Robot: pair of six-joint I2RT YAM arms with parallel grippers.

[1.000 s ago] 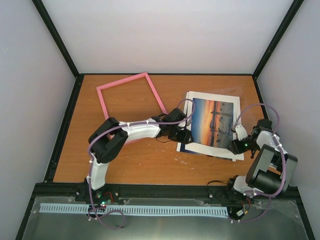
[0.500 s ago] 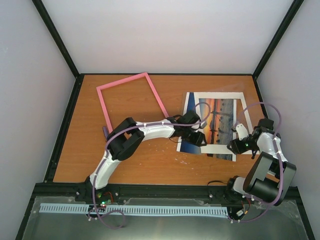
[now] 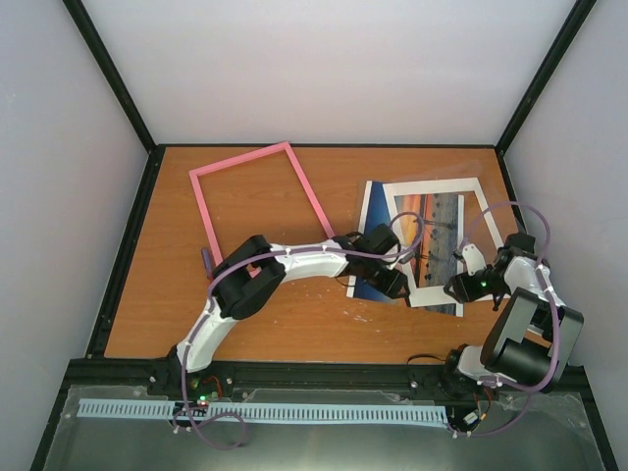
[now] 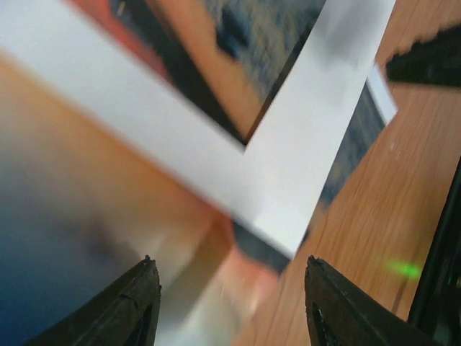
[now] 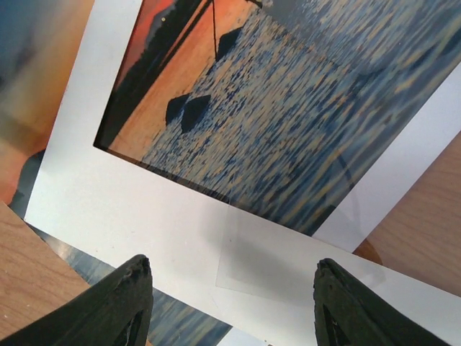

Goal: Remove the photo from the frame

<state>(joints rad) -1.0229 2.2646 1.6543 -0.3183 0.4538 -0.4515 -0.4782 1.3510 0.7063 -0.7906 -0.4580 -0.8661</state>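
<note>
Top view: bright, even, diffuse light from above. Pale walls washed almost white. Bench [image 3: 294,329] uniformly lit, with only soft, faint shadow beneath the left arm [image 3: 294,257]. Focus sharp throughout.
Left wrist view: heavily blurred. Photo [image 4: 216,50] smeared into colour patches, its white margin soft-edged. Small green glow [image 4: 403,269] on the wood. Dark jaws in shadow.
Right wrist view: water detail crisp at centre, upper left corner out of focus. Faint grey sheen on the white margin.

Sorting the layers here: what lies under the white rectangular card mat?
The orange sunset print shows through the window of the white rectangular card mat and sticks out past its left edge. Whatever the white border covers cannot be seen.
</note>
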